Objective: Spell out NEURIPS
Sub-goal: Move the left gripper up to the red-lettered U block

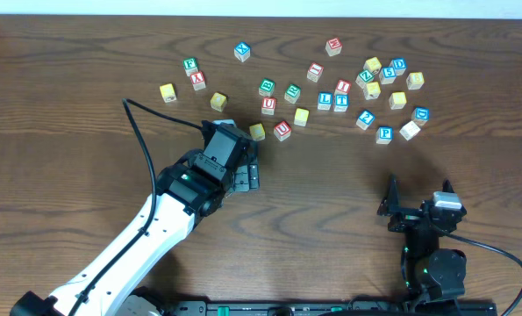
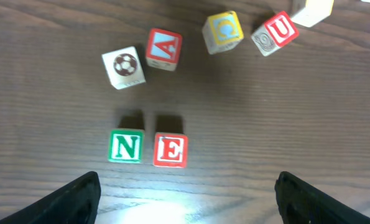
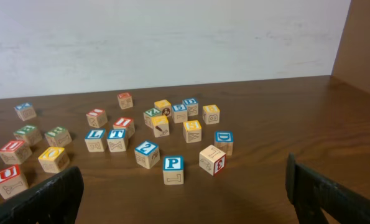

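Two adjacent, green N cube, red E cube, red U cube beyond

N cube just beside E cube | gripper spread wide

The dark wood-grain table carries many small lettered cubes, most lying in the half toward its far edge. The green N cube and red E cube stand side by side, almost touching, in one short row. Just beyond them lie a football-picture cube, a red A cube, a yellow cube and a tilted red U cube. Toward the far right corner sits a denser scatter, with the blue P cube on its near side.
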You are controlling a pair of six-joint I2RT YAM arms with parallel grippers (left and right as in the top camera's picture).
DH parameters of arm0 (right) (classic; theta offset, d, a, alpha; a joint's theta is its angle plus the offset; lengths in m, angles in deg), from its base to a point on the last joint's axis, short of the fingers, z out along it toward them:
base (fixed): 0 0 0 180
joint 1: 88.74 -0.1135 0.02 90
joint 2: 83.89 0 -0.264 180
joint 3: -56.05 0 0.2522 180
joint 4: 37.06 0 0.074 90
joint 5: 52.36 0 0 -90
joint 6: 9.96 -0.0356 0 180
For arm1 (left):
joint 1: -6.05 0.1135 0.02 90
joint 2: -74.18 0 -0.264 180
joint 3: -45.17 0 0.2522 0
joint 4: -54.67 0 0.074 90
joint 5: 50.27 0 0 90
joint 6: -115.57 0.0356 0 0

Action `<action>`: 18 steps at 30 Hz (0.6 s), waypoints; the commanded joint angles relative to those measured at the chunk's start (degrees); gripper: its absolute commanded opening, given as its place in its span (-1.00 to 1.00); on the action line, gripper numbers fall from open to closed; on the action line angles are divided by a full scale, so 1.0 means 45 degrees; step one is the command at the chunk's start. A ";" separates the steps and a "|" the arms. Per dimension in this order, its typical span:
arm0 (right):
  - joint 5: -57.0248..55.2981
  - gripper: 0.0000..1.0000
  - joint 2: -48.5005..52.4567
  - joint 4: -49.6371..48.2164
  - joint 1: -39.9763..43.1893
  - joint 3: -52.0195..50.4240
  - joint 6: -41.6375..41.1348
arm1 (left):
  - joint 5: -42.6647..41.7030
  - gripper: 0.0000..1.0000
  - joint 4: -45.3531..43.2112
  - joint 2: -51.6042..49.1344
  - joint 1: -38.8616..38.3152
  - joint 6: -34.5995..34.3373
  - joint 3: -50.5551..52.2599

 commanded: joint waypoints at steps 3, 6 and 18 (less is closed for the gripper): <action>-0.0019 0.99 0.0029 0.0058 -0.0015 -0.0015 0.0107 | -0.0495 0.80 0.0306 -0.0005 0.0053 -0.0743 -0.0466; -0.0019 0.99 0.0029 0.0058 -0.0015 -0.0015 0.0107 | -0.0500 0.80 0.0612 -0.0291 0.0049 -0.1122 -0.1132; -0.0015 0.99 0.0029 0.0058 -0.0015 -0.0015 0.0107 | -0.0500 0.82 0.2861 -0.4507 -0.0180 -0.2249 -0.6120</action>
